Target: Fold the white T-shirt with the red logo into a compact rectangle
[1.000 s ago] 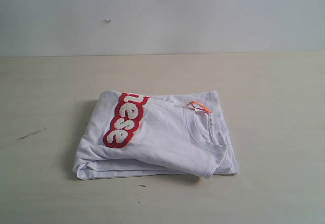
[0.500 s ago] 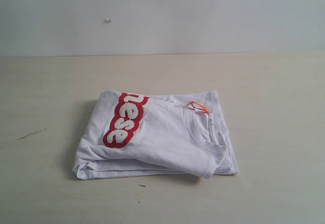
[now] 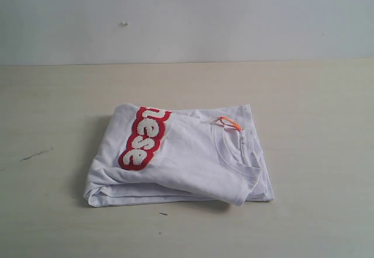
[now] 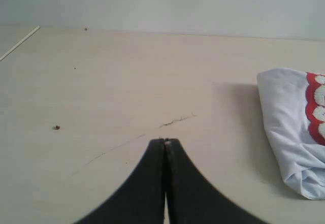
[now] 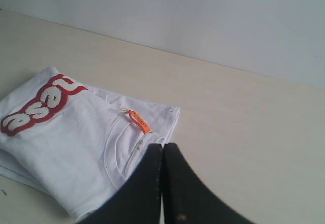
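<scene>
The white T-shirt lies folded into a compact, roughly rectangular stack in the middle of the table. Part of the red logo shows on its top left, and the collar with an orange neck tag on its right. Neither arm appears in the exterior view. In the left wrist view my left gripper is shut and empty above bare table, with the T-shirt off to one side. My right gripper is shut and empty, hovering by the collar edge of the T-shirt, away from the logo.
The shirt rests on a pale wooden table backed by a plain white wall. A thin dark crack marks the tabletop to the left of the shirt.
</scene>
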Tool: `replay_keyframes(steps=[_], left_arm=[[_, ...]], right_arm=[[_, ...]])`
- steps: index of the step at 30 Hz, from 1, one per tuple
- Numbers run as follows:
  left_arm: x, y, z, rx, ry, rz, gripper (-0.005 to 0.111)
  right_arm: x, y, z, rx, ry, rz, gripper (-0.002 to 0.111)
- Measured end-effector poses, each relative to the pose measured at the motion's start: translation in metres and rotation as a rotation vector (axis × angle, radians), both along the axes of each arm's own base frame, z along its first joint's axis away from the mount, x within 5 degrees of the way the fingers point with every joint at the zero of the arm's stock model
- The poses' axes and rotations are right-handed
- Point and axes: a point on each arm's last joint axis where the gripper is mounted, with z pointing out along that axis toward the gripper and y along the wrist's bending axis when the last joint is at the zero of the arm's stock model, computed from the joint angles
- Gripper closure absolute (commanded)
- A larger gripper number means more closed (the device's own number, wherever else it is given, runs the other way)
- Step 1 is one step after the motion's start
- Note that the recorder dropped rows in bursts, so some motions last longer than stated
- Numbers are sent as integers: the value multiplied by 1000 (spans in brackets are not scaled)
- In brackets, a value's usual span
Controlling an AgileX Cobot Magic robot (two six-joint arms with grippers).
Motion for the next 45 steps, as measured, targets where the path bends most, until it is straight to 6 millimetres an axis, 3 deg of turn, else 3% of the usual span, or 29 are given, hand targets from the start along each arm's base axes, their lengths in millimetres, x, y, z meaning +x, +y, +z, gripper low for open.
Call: replay_keyframes(steps=[17,32,40,45], left_arm=[[0,0,0,0,5,0,107],[0,0,0,-1,5,1,107],[0,0,-1,-1,7,1,107],[0,0,-1,-1,7,1,107]], right_arm=[[-4,-2,3,8,-24,-3,108],[-58,-39,20,69,-221,-352,108],[-82,-45,18,72,-263,-469,108],[-84,-45,16,79,-253,-478,108]])
